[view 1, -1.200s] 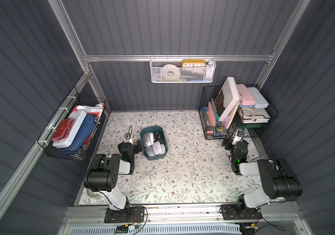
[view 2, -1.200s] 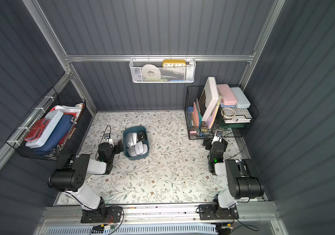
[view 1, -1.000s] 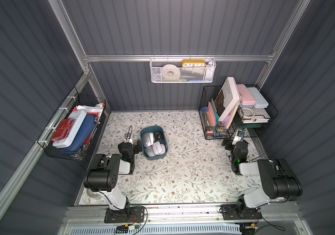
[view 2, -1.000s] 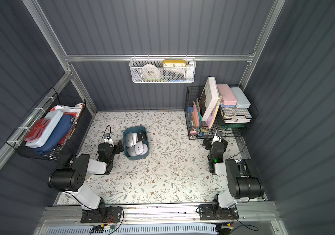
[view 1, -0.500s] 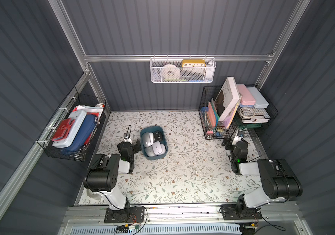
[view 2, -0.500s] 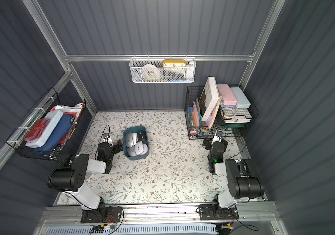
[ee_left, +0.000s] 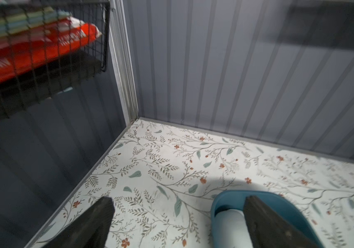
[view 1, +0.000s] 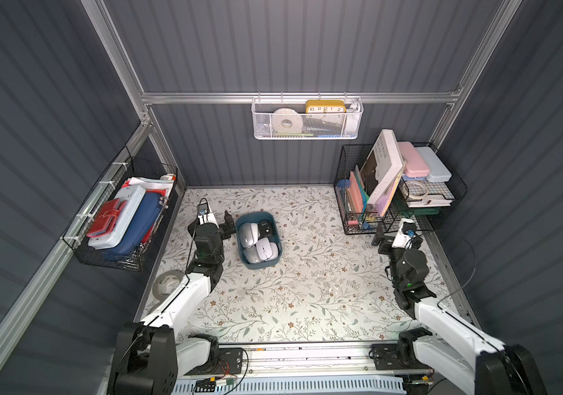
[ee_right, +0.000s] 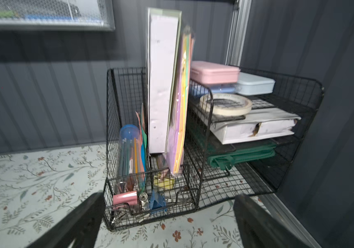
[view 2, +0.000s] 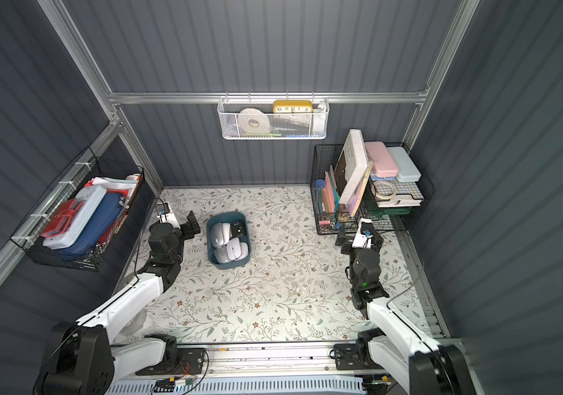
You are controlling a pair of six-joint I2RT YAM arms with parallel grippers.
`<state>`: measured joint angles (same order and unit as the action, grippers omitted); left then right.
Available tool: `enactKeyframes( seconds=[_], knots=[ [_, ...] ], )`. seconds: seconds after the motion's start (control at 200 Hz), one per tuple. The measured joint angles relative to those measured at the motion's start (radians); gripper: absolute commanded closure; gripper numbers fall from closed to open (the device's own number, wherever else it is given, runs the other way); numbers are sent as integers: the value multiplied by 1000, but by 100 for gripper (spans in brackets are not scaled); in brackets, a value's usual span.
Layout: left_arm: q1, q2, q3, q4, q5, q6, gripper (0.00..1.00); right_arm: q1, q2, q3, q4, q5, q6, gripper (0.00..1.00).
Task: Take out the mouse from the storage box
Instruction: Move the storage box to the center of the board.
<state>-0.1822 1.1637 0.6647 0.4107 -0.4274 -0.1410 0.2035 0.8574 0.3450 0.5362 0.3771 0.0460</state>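
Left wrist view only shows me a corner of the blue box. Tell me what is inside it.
Observer: The blue box holds several pale mice and one black mouse, which lies at the far end.
Operator: Place the left gripper for me.
Observer: The left gripper is open and empty, beside the box's wall on the robot's left, near that far end.
Operator: Report the right arm.
Observer: The right gripper is open and empty by the black wire rack, well away from the box.
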Motion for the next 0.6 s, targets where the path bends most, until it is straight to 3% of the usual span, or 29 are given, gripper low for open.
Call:
enactKeyframes(
  seconds=[0.23, 0.37, 0.48, 0.6],
  knots=[
    [-2, -22, 236, -409, 140, -245, 1, 1, -349, 217, -453, 23, 210, 1],
    [-2, -71, 264, -558, 228, -309, 1, -3, -496, 250, -646, 77, 334, 1],
    [-2, -119, 264, -650, 264, -366, 1, -3, -505, 277, -772, 71, 388, 1],
    [-2, -163, 264, -712, 275, -415, 1, -3, -413, 359, -898, 26, 417, 1]
  ],
)
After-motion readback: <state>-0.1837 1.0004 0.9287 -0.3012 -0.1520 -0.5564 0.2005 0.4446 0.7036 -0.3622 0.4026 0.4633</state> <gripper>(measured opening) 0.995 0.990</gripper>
